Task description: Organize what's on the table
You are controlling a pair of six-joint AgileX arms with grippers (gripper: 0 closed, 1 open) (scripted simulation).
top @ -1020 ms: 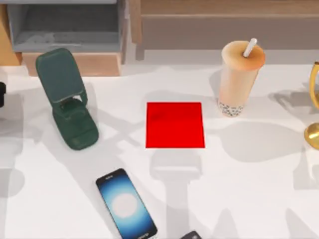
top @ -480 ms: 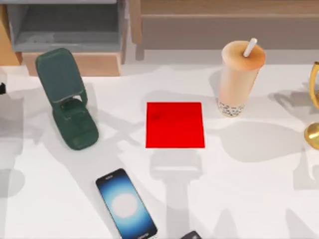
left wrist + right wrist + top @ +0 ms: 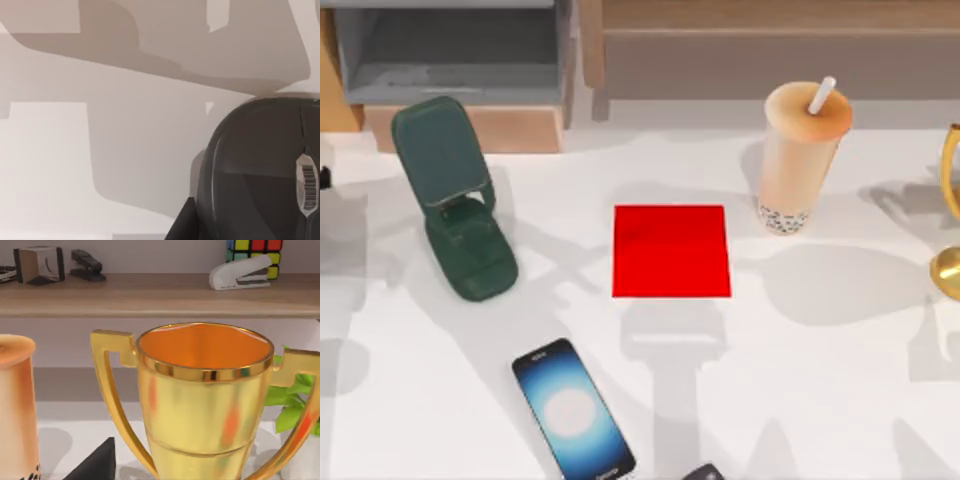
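Nothing moved — phone (image 3: 573, 411), no legible writing

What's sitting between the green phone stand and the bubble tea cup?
In the top view, a flat red square lies on the table between the stand and the cup.

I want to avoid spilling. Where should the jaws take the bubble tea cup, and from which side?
Probably grip the bubble tea cup around its mid body, coming in level from the top view's bottom, where the table is bare. It stands upright and tapers toward the base, with a straw sticking out of the lid, so a grasp from above looks awkward.
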